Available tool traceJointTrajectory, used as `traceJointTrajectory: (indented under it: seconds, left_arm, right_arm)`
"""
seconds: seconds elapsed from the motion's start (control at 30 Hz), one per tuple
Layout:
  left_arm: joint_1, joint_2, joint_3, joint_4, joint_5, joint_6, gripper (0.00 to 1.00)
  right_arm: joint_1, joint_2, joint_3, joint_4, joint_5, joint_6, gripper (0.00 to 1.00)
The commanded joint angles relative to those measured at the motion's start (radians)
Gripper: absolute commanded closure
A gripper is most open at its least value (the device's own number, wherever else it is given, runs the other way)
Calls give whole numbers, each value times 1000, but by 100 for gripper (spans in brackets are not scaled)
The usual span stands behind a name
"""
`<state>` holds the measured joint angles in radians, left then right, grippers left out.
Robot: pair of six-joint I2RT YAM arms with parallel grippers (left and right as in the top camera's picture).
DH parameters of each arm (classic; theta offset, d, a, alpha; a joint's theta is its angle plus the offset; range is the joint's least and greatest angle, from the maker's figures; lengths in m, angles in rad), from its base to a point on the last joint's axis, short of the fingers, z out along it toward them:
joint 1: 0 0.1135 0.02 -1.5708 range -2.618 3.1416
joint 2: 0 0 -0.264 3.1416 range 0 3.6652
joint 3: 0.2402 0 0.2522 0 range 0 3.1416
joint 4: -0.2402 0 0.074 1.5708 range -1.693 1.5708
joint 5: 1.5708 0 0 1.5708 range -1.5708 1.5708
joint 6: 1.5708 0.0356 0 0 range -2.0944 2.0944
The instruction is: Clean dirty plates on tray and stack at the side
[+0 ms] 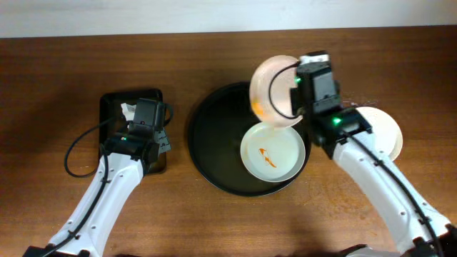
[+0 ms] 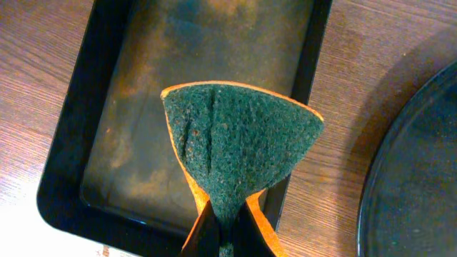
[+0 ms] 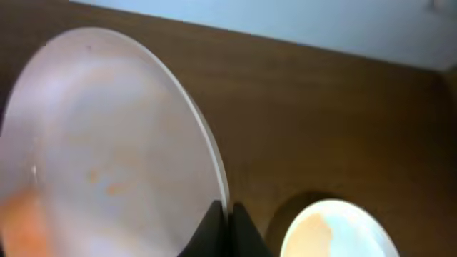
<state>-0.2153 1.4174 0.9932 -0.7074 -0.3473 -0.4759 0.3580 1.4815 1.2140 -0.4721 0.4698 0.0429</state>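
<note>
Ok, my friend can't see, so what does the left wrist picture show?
The left gripper pinches a green scrubbing sponge with an orange edge, over a small rectangular black tray on a wooden table. The round black tray shows its edge at the right.

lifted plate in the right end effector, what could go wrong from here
1. The lifted plate is pinched only at its rim by the right end effector and hangs tilted. It could slip and drop onto the tray or the smeared plate lying on it.
2. The sponge in the left end effector is over the small rectangular tray. Pressing it against a rim-held plate might twist that plate loose.
</note>
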Motion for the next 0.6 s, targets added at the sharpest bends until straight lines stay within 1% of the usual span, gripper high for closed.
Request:
traceJointTrajectory:
  seconds: [0.0, 0.07, 0.13, 0.17, 0.2, 0.23, 0.33, 0.47, 0.5, 0.53, 0.57]
  left_arm:
    - [7, -19, 8, 2, -3, -2, 100]
    - [7, -19, 8, -2, -3, -2, 100]
    - [7, -19, 8, -2, -3, -2, 100]
    - [7, -19, 8, -2, -3, -2, 100]
    - [7, -19, 8, -3, -3, -2, 100]
    - [7, -19, 8, -3, -3, -2, 100]
    - [7, -19, 8, -8, -3, -3, 100]
    - [7, -19, 8, -12, -3, -2, 100]
    - [7, -19, 8, -13, -3, -2, 100]
    - [7, -19, 8, -12, -3, -2, 100]
    - [7, -19, 8, -12, -3, -3, 100]
  right_arm:
    - [98, 76, 15, 40, 173, -104, 96]
    - [156, 113, 15, 58, 260, -114, 96]
    - [192, 114, 15, 113, 337, -122, 96]
    - [207, 114, 15, 141, 375, -159, 96]
    - [217, 114, 15, 149, 425, -163, 96]
    - [218, 114, 15, 148, 472, -163, 96]
    - [217, 113, 15, 148, 496, -158, 96]
    - [201, 102, 15, 177, 612, -146, 96]
    - [177, 93, 15, 166, 615, -126, 96]
    - [141, 81, 15, 116, 600, -51, 96]
    - [87, 67, 15, 43, 542, 34, 96]
